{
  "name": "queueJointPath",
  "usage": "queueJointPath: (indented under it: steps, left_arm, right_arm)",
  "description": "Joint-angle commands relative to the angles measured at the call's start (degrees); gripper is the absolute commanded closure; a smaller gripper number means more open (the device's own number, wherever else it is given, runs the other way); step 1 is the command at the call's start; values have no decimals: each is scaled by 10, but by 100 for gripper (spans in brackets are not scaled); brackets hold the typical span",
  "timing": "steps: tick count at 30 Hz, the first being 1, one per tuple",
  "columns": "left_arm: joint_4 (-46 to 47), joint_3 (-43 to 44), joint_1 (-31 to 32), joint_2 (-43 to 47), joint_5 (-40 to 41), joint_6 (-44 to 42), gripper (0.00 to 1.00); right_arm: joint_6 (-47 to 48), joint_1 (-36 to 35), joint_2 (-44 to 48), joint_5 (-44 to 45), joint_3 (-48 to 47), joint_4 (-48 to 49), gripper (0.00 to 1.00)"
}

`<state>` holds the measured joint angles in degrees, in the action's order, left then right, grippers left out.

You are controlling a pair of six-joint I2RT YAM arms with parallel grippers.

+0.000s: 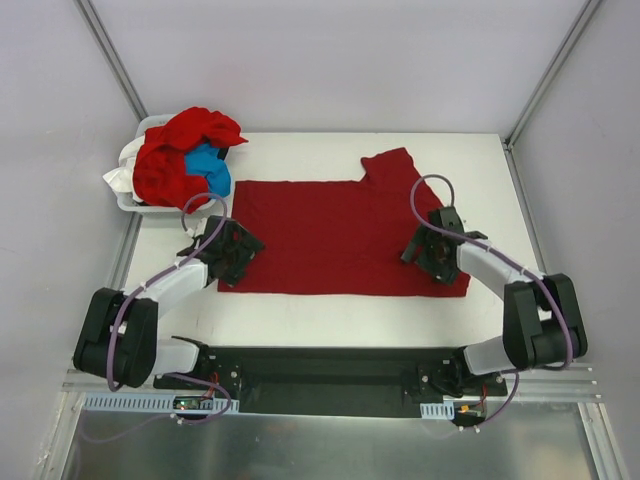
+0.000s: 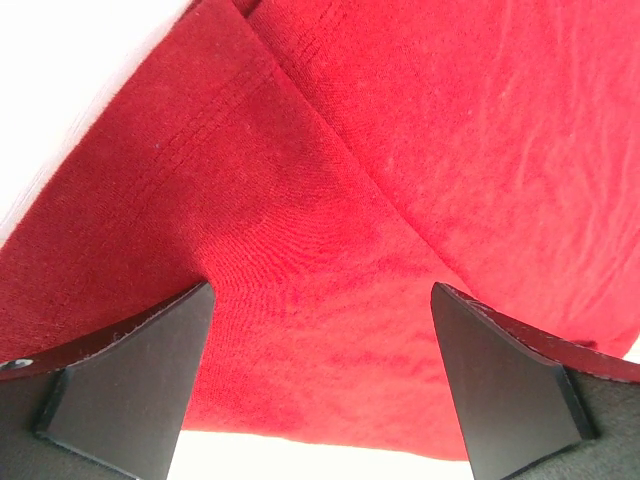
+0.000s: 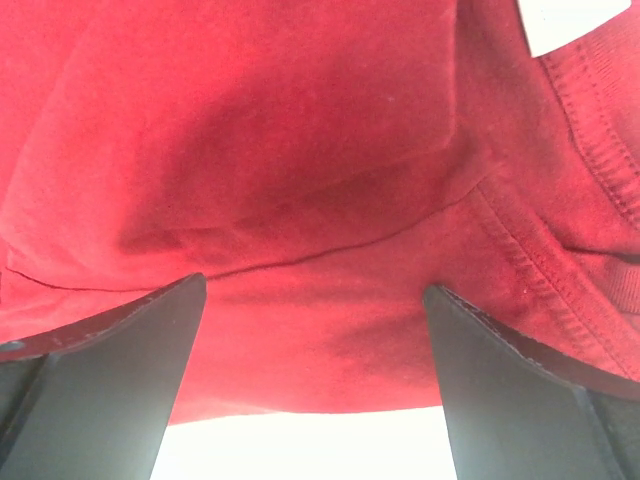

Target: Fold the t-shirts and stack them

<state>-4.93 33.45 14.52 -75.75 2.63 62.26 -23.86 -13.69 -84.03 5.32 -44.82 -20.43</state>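
Spread wide at the left fingers [image 2: 130, 380], pinching nothing, poised just over the left edge of the red t-shirt [image 1: 330, 235]. Equally spread at the right fingers [image 3: 110, 380], gripping nothing, low over the same shirt's right end near its white neck label [image 3: 560, 20]. Laid flat on the desk [image 1: 300, 320] between both. Heaped at the far left in a white bin [image 1: 128, 195]: more red shirts [image 1: 170, 165] around a blue one [image 1: 208, 168].

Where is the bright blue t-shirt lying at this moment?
In the top view the blue t-shirt sits in the white bin at the far left corner of the table, tucked among crumpled red shirts, beyond the left end of the spread red shirt.
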Motion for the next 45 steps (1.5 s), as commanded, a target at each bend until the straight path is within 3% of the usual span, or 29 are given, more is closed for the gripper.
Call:
queueJointPath:
  steps: [1, 6, 21, 29, 33, 38, 40, 45]
  left_arm:
    - [-98, -52, 2, 27, -10, 6, 8]
    - [-140, -59, 16, 67, 6, 11, 8]
    - [-221, -125, 66, 178, 28, 70, 9]
    - [-252, -117, 90, 189, 47, 50, 10]
    - [-283, -28, 89, 193, 71, -14, 9]
    - [-299, 149, 83, 169, 84, -168, 5]
    - [-301, 244, 74, 130, 83, -230, 4]
    - [-301, 396, 27, -15, 56, -306, 9]
  right_arm:
    - [-35, 3, 63, 16, 59, -66, 4]
    - [-51, -6, 132, 31, 109, -82, 4]
    - [-108, -61, 216, 60, 178, -127, 4]
    - [-126, -82, 279, 82, 185, -177, 4]
    - [-72, -85, 295, 100, 94, -239, 4]
    - [82, -84, 245, 124, -190, -309, 4]
    - [144, -83, 193, 133, -298, -311, 4]
    - [224, -52, 69, 93, -435, -273, 4]
